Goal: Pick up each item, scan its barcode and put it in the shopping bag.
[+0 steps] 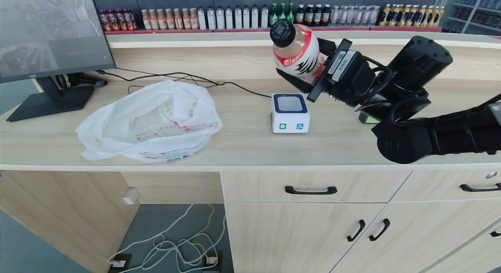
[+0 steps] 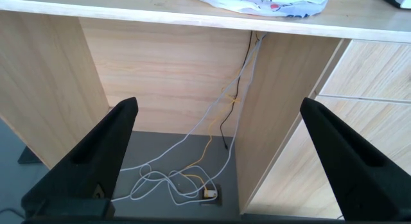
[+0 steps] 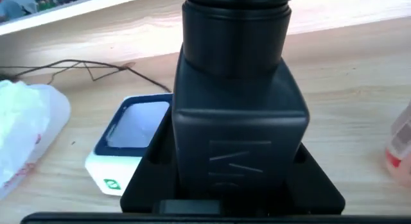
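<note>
R gripper [image 1: 309, 63] is clamped on the bottle [image 1: 295, 49], gripping across its lower body, cap tilted up and toward the robot's left. Bottle hangs in the air, above and just behind the scanner [image 1: 290, 112], not touching it. L gripper [image 2: 218, 108] sits low, below the edge of the counter [image 1: 242, 147], fingers wide apart w/ nothing btwn them.

Step in hand looks like the scan. To do it well:
- Bring the bottle down over the scanner's dark window.
- Roll the wrist so the barcode side faces the glass. Can't tell from here where the barcode is.
- Keep the label near the window but not touching it, and hold steady.
- Keep the code clear of the gripper.

After that it's a move to the robot's left to the shopping bag [image 1: 150, 122], which lies slumped on the counter, mouth partly open.

Count:
- 1 bottle, held.
- 1 scanner.
- 1 bag.
- 1 monitor [image 1: 51, 30] at far left.
- 1 small greenish item [image 1: 366, 118], half hidden under the R arm, prob. one more to scan.
</note>
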Available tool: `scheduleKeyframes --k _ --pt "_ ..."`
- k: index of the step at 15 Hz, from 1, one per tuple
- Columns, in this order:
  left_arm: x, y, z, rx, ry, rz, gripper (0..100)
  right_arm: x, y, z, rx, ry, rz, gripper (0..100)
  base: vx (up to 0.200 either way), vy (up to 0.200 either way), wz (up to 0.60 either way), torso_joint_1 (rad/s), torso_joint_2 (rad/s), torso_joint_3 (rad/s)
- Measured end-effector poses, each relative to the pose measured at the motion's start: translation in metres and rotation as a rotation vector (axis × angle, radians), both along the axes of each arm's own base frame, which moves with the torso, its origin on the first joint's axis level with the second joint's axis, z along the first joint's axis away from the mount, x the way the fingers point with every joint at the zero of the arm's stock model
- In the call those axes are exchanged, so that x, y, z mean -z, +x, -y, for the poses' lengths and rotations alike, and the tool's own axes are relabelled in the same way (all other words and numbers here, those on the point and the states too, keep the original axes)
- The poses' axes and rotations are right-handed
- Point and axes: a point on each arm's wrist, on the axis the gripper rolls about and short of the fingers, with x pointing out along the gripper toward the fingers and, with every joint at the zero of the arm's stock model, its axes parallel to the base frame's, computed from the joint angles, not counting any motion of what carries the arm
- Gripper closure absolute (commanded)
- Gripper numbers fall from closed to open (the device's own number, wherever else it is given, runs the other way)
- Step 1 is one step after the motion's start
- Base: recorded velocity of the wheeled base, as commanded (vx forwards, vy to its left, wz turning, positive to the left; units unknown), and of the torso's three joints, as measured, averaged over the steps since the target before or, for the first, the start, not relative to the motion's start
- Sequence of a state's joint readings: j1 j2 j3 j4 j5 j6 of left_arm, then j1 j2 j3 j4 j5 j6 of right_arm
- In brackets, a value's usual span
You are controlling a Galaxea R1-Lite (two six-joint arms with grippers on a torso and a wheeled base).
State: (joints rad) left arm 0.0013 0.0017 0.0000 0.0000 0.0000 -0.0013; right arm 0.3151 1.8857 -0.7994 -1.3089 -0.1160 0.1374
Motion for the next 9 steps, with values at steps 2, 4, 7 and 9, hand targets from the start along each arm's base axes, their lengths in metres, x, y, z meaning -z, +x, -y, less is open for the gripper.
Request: scheduleKeyframes --k 2,4,7,9 --pt "0.0 0.0 0.0 0.0 0.0 0.0 0 -0.004 -0.026 -0.011 -0.097 0.091 0.026 100 0.0 0.0 0.0 0.0 0.0 0.0" --pt "0.0 0.0 0.0 0.0 0.0 0.0 0 -0.006 -0.045 -0.015 -0.142 0.144 0.074 100 0.0 0.0 0.0 0.0 0.0 0.0" --pt "0.0 0.0 0.0 0.0 0.0 0.0 0 -0.003 -0.062 -0.025 -0.202 0.169 0.084 100 0.0 0.0 0.0 0.0 0.0 0.0" --pt "0.0 0.0 0.0 0.0 0.0 0.0 0 -0.002 -0.067 -0.031 -0.236 0.199 0.076 100 0.0 0.0 0.0 0.0 0.0 0.0"
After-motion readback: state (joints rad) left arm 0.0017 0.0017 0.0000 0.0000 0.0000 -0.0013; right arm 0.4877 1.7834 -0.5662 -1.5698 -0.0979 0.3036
